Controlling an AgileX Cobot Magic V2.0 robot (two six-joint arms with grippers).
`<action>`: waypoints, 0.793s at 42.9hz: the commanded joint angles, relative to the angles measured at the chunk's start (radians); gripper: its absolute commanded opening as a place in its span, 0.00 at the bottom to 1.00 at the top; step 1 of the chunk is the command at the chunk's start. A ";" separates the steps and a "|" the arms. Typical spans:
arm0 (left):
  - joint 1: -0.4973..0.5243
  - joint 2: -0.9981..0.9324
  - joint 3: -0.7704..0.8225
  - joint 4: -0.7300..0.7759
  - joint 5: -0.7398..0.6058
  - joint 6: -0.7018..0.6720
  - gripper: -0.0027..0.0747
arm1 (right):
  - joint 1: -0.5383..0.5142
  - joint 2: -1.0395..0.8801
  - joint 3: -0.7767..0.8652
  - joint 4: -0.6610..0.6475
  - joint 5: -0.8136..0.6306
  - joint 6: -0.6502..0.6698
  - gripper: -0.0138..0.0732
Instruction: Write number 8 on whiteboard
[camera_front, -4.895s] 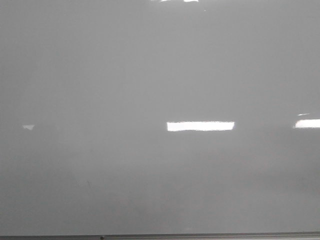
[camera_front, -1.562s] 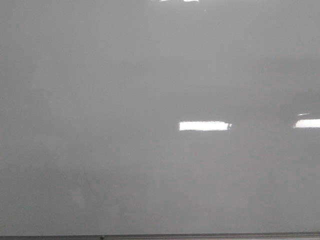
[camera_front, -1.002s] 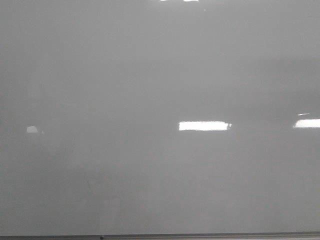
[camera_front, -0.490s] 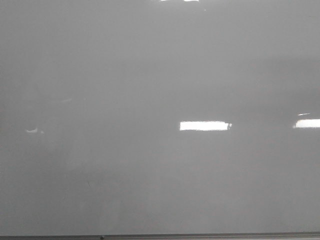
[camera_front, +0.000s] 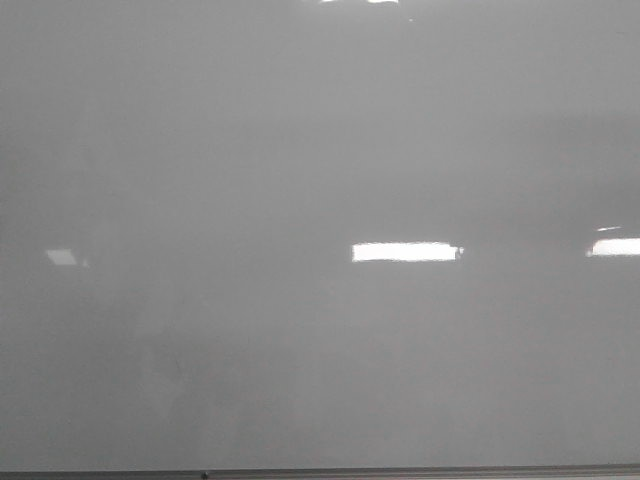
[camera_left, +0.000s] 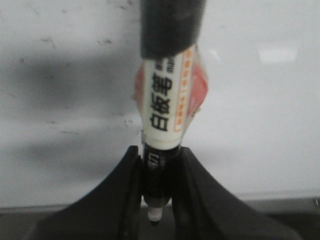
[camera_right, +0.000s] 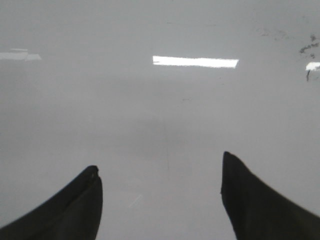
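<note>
Left gripper (camera_left: 156, 200): jaws narrow, clamped on a marker (camera_left: 167, 125). Black fingers (camera_left: 122, 195) press the marker's dark lower barrel from both sides. A small white end of the marker shows just below the grip point, between the finger bases. Above the fingers the barrel carries a white label with black characters and orange-red patches. The far end is a black cap or tip section, blurred; contact with the board cannot be judged from this view.

Beyond the marker: the whiteboard (camera_left: 60, 100), pale, with faint dark specks and 2 soft grey shadow bands to one side of the marker. A grey edge strip of the board runs behind the finger bases.

Right gripper (camera_right: 161, 172): jaws wide apart, nothing between them. The 2 dark fingertips (camera_right: 90, 187) frame bare board surface. Farther out from this gripper the whiteboard (camera_right: 165, 115) shows a bright rectangular reflection, and a few small dark smudges off toward 1 far corner.

Front view: neither gripper is in frame. The whiteboard (camera_front: 300, 150) fills the view, grey and glossy, with bright rectangular reflections and a thin metal edge along the bottom.

Number 8: no drawn line resembling it is visible on the board in any of the 3 views.
</note>
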 joint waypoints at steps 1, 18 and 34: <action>-0.074 -0.033 -0.130 -0.044 0.255 0.107 0.06 | 0.003 0.022 -0.049 0.010 -0.020 -0.001 0.76; -0.506 -0.031 -0.275 -0.286 0.588 0.639 0.06 | 0.098 0.237 -0.213 0.230 0.323 -0.289 0.76; -0.722 -0.031 -0.275 -0.286 0.593 0.759 0.06 | 0.397 0.574 -0.382 0.553 0.483 -0.797 0.76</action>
